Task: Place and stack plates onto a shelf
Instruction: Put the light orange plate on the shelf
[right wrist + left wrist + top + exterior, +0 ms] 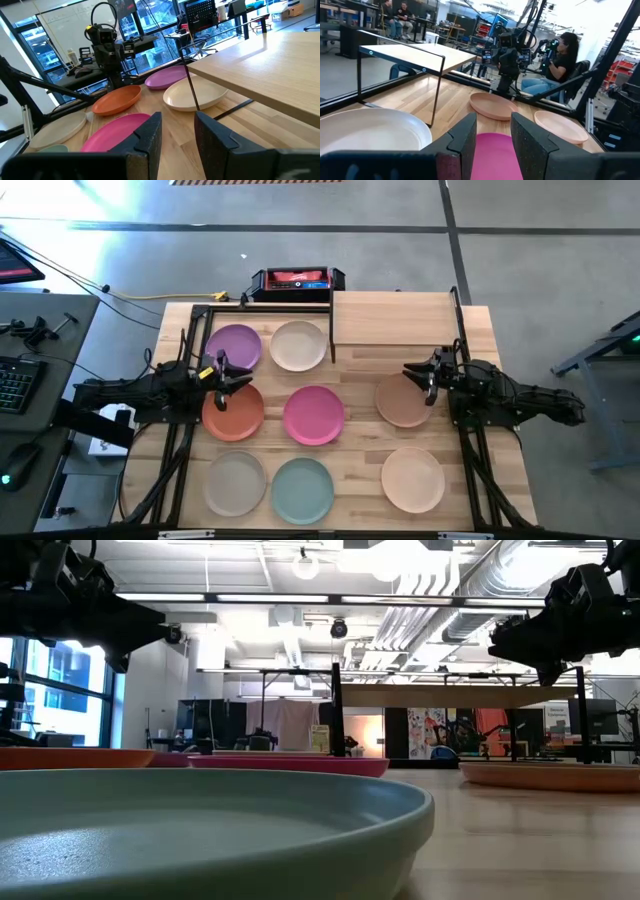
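Note:
Eight plates lie flat on the slatted tabletop: purple, cream-white, orange, pink, tan-brown, grey-beige, pale teal and peach. The shelf stands at the far right with nothing on its top. My left gripper is open and hangs in the air over the orange plate's far rim. My right gripper is open above the tan-brown plate's far rim. In the wrist views, the left gripper points across the pink plate and the right one toward the cream-white plate.
A red-and-black box sits beyond the table's far edge. Black frame rails run along the left and right sides of the table. A thin black shelf post stands beside the cream-white plate. A seated person is beyond the table's right side.

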